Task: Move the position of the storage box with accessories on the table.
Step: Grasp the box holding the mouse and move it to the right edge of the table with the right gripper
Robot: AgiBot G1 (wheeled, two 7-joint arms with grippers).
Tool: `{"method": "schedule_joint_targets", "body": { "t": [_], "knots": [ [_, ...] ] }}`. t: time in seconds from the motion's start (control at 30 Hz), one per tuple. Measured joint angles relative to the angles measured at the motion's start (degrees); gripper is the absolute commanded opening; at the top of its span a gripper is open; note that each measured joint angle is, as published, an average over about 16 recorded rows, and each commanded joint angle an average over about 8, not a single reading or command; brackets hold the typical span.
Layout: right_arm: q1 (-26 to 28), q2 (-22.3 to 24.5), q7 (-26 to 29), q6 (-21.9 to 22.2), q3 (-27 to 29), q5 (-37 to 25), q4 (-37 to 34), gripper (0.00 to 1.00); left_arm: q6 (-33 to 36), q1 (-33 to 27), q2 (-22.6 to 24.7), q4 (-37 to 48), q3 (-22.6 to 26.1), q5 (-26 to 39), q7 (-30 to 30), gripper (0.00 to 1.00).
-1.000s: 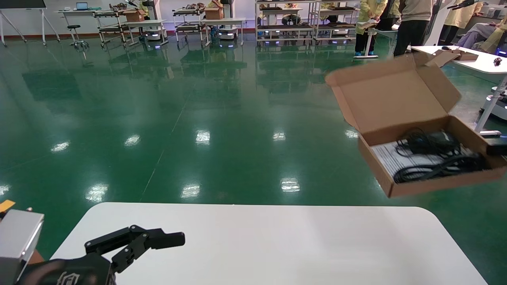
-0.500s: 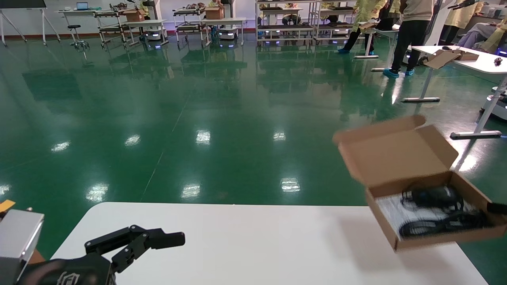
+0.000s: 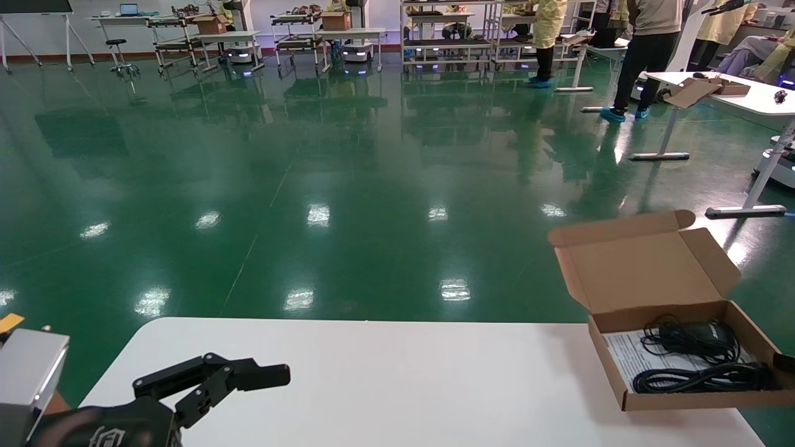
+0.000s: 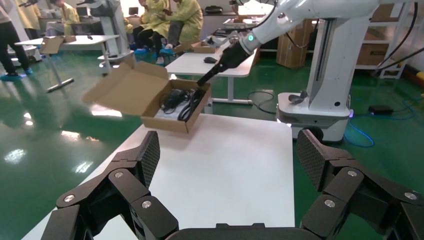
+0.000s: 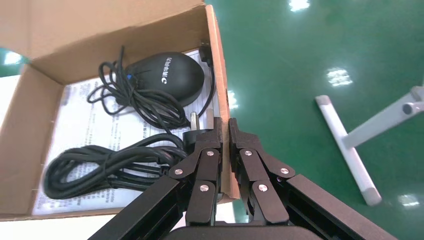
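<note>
Right gripper (image 5: pixel 224 131) is pinching the side wall of the storage box (image 3: pixel 689 335), jaws closed on thin cardboard. Box is being lowered through the air over the table (image 3: pixel 397 385) right edge, part overhanging, I think; a one-wall grip could tear or tip it. Long axis runs across me, open lid beyond the claw. Left gripper (image 4: pixel 227 157) parked, spread.

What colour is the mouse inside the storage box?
Black mouse, clearest in the right wrist view.

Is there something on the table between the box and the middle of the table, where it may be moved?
Nothing visible. The right end effector is shut on the box side wall at the table right end. The left end effector hovers open over the left end.
</note>
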Motion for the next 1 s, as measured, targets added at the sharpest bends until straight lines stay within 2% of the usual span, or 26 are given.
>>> {"method": "schedule_joint_targets", "body": {
  "t": [0.2,0.43,1.0],
  "knots": [
    [-3.63,-0.49,-0.41,2.69,0.85,1.19,0.06,0.00,0.00,0.00,0.00,0.00,0.00,0.00,0.00,1.00],
    [-6.63,-0.80,-0.98,3.85,1.72,2.40,0.63,0.00,0.00,0.00,0.00,0.00,0.00,0.00,0.00,1.00],
    [-9.91,-2.66,-2.78,6.31,2.79,3.92,2.06,0.00,0.00,0.00,0.00,0.00,0.00,0.00,0.00,1.00]
  ]
}}
